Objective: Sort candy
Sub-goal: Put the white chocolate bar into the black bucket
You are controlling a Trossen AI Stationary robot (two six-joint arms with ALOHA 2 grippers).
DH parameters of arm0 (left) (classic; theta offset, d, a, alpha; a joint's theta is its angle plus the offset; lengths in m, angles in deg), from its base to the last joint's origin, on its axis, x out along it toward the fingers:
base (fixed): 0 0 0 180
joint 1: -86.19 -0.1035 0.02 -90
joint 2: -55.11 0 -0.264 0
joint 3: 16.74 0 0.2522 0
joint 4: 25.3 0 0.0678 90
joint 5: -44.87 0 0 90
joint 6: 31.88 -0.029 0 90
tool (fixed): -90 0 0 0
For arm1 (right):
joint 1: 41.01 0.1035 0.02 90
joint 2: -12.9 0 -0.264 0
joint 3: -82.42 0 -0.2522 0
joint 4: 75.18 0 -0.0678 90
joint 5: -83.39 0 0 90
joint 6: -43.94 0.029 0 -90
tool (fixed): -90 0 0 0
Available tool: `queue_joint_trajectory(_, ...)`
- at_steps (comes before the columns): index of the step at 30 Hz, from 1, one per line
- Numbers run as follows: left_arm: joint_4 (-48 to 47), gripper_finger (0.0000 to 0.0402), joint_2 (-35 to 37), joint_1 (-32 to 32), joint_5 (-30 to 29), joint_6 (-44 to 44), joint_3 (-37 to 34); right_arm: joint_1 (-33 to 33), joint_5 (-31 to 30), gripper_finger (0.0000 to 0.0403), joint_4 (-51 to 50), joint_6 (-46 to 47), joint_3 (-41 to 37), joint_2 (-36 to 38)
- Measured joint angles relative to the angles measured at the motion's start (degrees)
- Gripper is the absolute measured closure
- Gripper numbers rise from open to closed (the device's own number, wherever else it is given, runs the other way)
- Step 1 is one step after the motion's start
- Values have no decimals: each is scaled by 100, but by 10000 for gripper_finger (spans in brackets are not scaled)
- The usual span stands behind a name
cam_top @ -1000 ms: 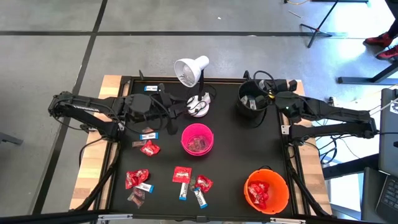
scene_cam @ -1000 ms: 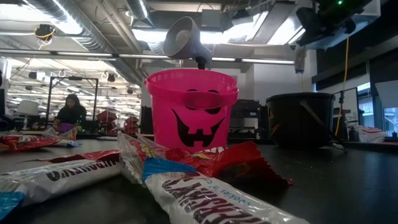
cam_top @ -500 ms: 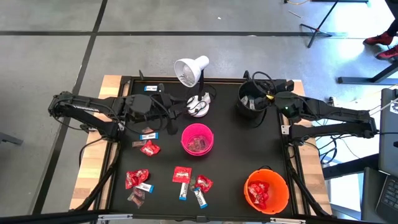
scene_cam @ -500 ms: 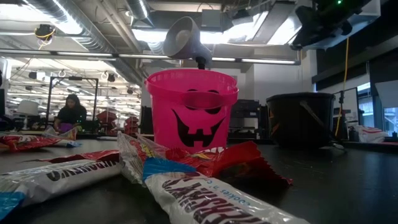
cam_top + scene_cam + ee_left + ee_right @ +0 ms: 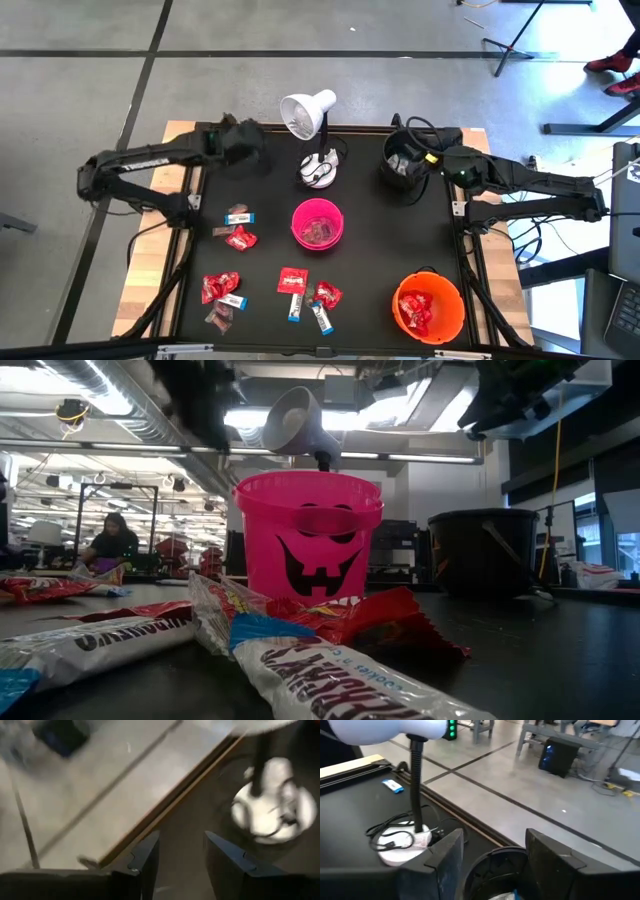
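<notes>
Hovering over the black bucket [image 5: 405, 165], the right gripper [image 5: 428, 158] has its fingers apart and empty, suggesting a drop-off. The left gripper [image 5: 243, 143], fingers apart, hangs well behind the loose candy [image 5: 240, 238]; next it must reach one.

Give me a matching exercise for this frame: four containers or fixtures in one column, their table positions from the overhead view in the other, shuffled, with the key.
Things:
1. pink bucket
2. orange bucket
3. black bucket
4. white desk lamp

Places (overhead view):
A. far edge, middle
B. near right corner
C. centre of the table
D. far right, under the right gripper

Pairs: 1-C, 2-B, 3-D, 4-A
</notes>
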Motion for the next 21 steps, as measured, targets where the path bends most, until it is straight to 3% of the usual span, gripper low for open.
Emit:
queue_joint_trajectory(4,164,262,-135,-1217,1040,-120,-444,2,301,193,103,1,0,0)
queue_joint_trajectory(10,386,262,-620,-2623,1912,-697,-709,4,915,193,535,-254,0,0)
queue_joint_trajectory(15,411,259,-1346,-3250,2177,-842,-709,4,1287,194,900,-319,0,0)
queue_joint_trajectory(21,403,228,-2234,-3696,2174,-872,-709,4,1591,194,1007,-319,0,0)
